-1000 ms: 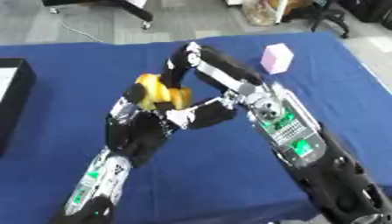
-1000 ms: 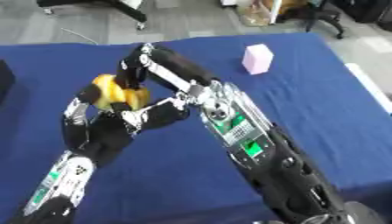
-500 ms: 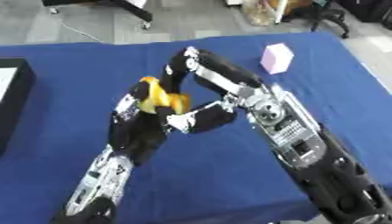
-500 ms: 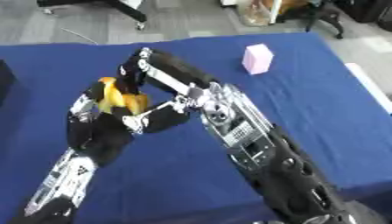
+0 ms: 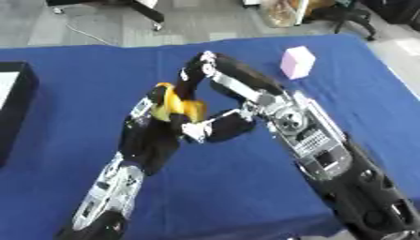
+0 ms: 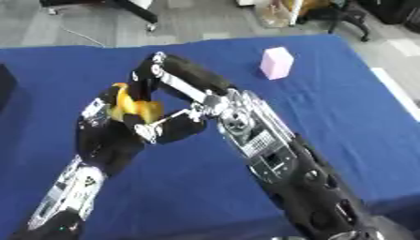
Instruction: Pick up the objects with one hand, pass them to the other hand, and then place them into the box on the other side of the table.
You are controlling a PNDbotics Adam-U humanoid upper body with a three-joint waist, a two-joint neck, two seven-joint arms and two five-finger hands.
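Meeting above the middle of the counter (image 5: 246,197), both hands close on one yellow object (image 5: 176,105): the left hand (image 5: 152,126) curls round it from below, while the right hand (image 5: 215,124) wraps fingers over its top. One hand should probably release only once the other's hold looks settled. Farther back, a pink block (image 5: 297,62) stands well apart; the dark box (image 5: 16,112) waits at the left edge, nothing between.

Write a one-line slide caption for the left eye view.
Mid-handover above the blue table: left hand and right hand both curl around a yellow object; a pink block waits beyond.
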